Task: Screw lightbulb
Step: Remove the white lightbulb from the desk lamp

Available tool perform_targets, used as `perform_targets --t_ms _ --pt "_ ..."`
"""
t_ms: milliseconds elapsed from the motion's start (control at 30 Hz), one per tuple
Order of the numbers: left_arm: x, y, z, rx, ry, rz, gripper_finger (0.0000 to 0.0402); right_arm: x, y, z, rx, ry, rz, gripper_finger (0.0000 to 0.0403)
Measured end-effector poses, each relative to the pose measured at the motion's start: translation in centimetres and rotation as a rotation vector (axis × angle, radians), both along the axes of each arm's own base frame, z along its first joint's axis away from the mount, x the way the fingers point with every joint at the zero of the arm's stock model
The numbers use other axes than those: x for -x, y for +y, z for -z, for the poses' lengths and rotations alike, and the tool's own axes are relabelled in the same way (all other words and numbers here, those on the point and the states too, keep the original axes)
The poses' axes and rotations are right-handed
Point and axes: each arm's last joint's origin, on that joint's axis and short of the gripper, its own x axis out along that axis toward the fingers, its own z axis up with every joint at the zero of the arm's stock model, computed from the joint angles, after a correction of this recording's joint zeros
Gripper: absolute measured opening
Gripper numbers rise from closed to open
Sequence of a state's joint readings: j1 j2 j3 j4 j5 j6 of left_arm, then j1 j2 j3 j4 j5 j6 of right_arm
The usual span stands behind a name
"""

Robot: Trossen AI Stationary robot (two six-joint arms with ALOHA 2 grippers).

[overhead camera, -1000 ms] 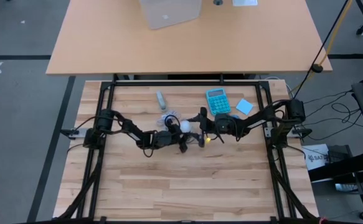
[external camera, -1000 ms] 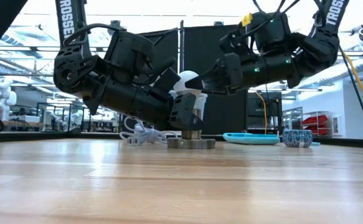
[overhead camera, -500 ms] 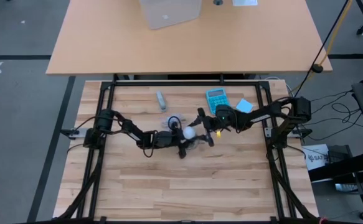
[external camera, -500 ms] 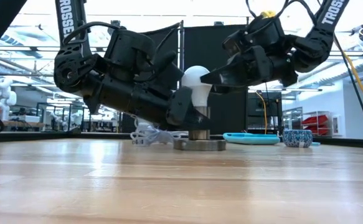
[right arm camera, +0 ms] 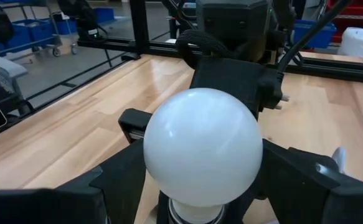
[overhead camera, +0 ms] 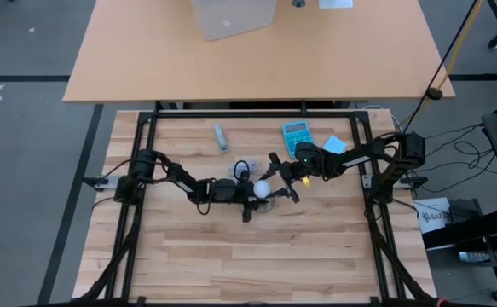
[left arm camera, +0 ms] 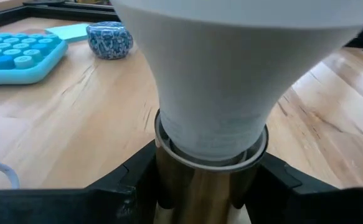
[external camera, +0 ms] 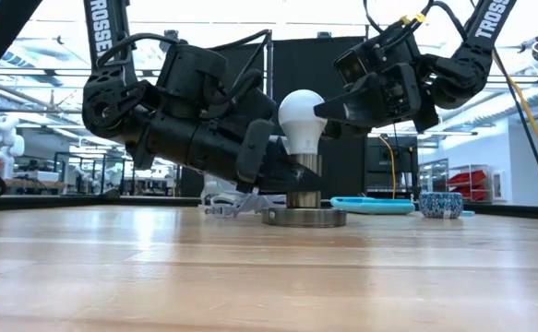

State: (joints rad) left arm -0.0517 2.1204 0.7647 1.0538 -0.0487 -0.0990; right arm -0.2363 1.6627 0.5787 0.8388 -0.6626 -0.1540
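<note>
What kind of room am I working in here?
Most likely a robotics lab or workshop. The wooden workbench sits inside a black metal frame, the low view shows open floor with shelving behind, and a small white humanoid robot stands at the far left.

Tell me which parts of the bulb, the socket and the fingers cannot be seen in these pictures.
- Bulb thread: low and left wrist views, hidden inside the metal socket, so how far it is screwed in is unknown.
- Bulb top: left wrist view, cut off by the picture edge.
- Socket base: high view, partly covered by the bulb and the left gripper.
- Right gripper contact with the bulb: low view, too close to tell.
</note>
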Motion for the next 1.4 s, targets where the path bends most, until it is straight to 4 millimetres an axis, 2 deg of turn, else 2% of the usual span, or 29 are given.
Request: perform_targets --t_ms 200,400,600,833,1000,1167,1400 --pt "0.0 0.0 0.0 0.003 0.0 -0.001 0.0181 0.0 0.0 -0.1 -0.004 -0.007 0.004 0.0279" --pt "0.0 0.0 0.0 0.009 0.0 0.002 0.0181 0.0 0.0 -0.3 -0.008 -0.01 0.029 0.03" --pt "0.0 0.0 0.0 0.01 -0.001 0.001 0.0181 0.0 -0.1 -1.4 0.001 -0.058 0.076 0.0324" --pt "0.0 0.1 0.0 0.01 -0.001 -0.012 0.0181 0.5 -0.2 -3.9 0.051 -0.153 0.163 0.0325" --pt "0.0 0.2 0.0 0.006 -0.004 -0.064 0.0181 1.3 -0.1 -6.0 0.09 -0.179 0.343 0.0325" --pt "0.0 0.3 0.0 -0.004 -0.008 -0.124 0.0181 2.0 0.8 -7.7 0.132 -0.21 0.492 0.0324" --pt "0.2 0.8 0.1 -0.039 -0.005 -0.258 0.0181 2.3 2.5 -7.7 0.206 -0.152 0.711 0.0318"
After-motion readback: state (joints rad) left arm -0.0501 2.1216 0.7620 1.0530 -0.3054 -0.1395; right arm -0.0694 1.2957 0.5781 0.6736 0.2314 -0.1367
